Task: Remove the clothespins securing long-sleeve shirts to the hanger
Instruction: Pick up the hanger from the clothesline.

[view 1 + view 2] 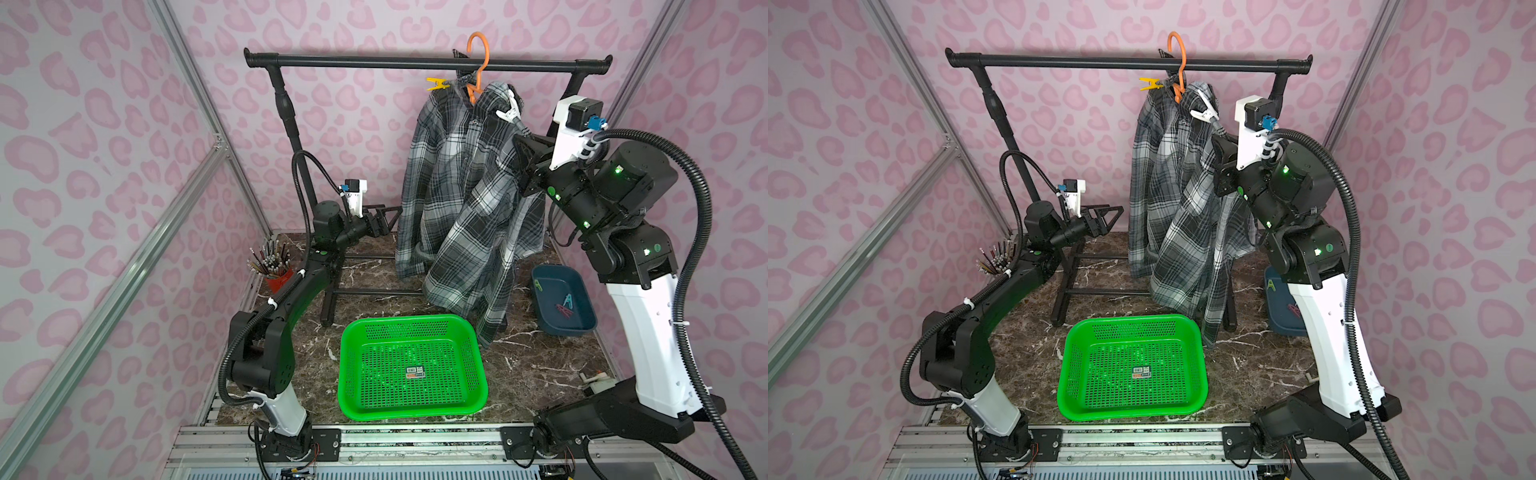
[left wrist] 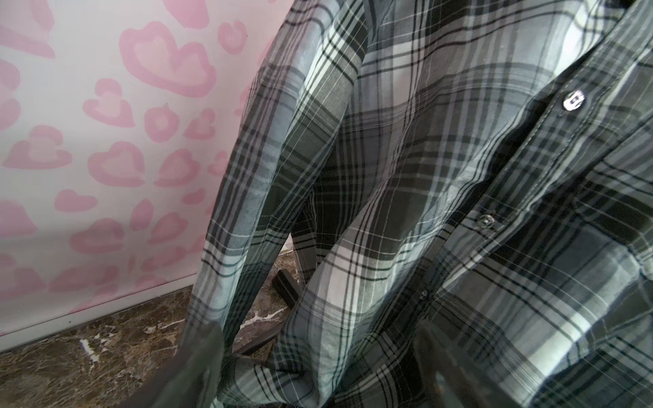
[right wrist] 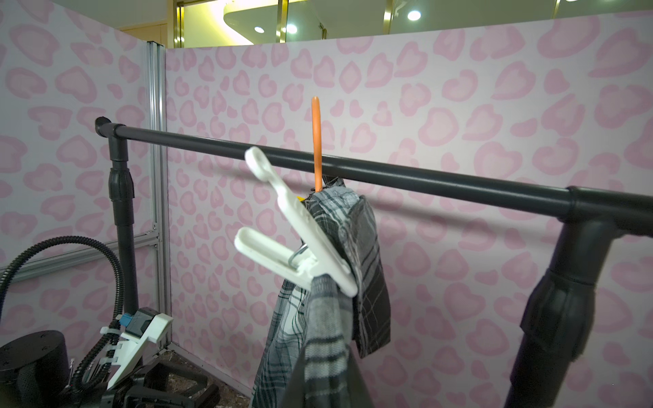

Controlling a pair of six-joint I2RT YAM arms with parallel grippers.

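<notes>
My right fingers (image 3: 295,385) are closed on a fold of the plaid shirt (image 1: 453,174), just under the white clothespin (image 3: 304,226). That clothespin bites the cloth at the shoulder nearest them, with the orange hanger (image 3: 316,141) hooked over the black rail (image 1: 374,61) above. My left fingers (image 2: 198,367) stand wide apart and hold nothing, low at the shirt's other side with its sleeve right before them, and the yellow clothespin (image 1: 437,84) is clipped high above them.
</notes>
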